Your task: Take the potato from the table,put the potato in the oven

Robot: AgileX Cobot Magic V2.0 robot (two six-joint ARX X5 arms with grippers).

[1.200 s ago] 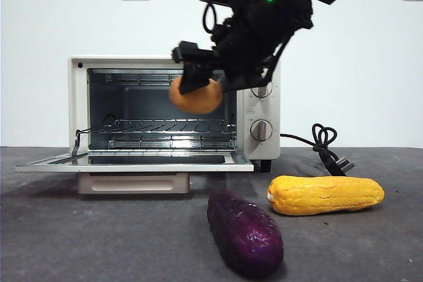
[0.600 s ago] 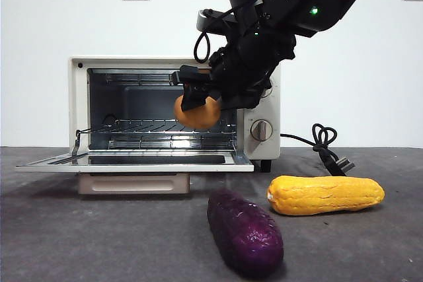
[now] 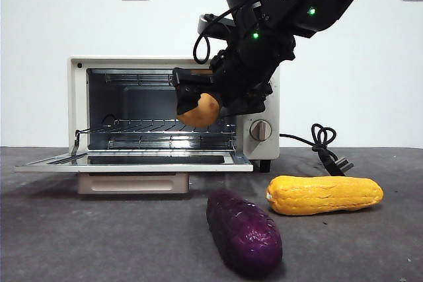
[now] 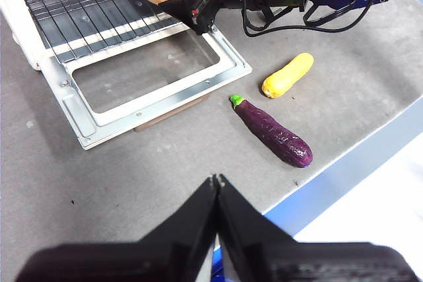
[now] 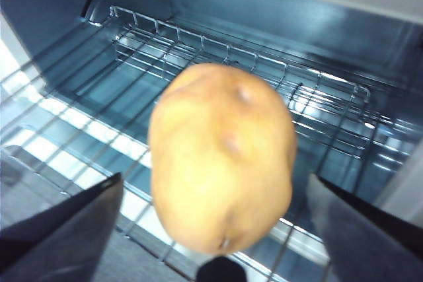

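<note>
The right wrist view is giving what no other view does: the right gripper (image 5: 221,229) with its jaws spread wide, well clear of the potato (image 5: 223,158) on either side, so nothing is clamping it. The potato is sitting over the wire rack (image 5: 198,70) inside the oven (image 5: 277,11); whether it is touching the rack or something dark below it is hard to make out through the blur.

The front view is showing the potato (image 3: 199,110) at the mouth of the oven (image 3: 78,104), just above rack height, with the right gripper (image 3: 198,94) partly covering it, and the oven door (image 3: 132,162) lying open and flat.

The left wrist view is looking down from high over the table (image 4: 99,176), showing the left gripper (image 4: 216,179) with its jaws pressed together and holding nothing, well apart from everything.

The oven's far wall is cut off in that view, and its knobs are hidden behind the arm.

Counted: one potato, one yellow corn cob (image 3: 324,194), one purple eggplant (image 3: 244,230), one oven, one black cord (image 3: 324,142)
</note>
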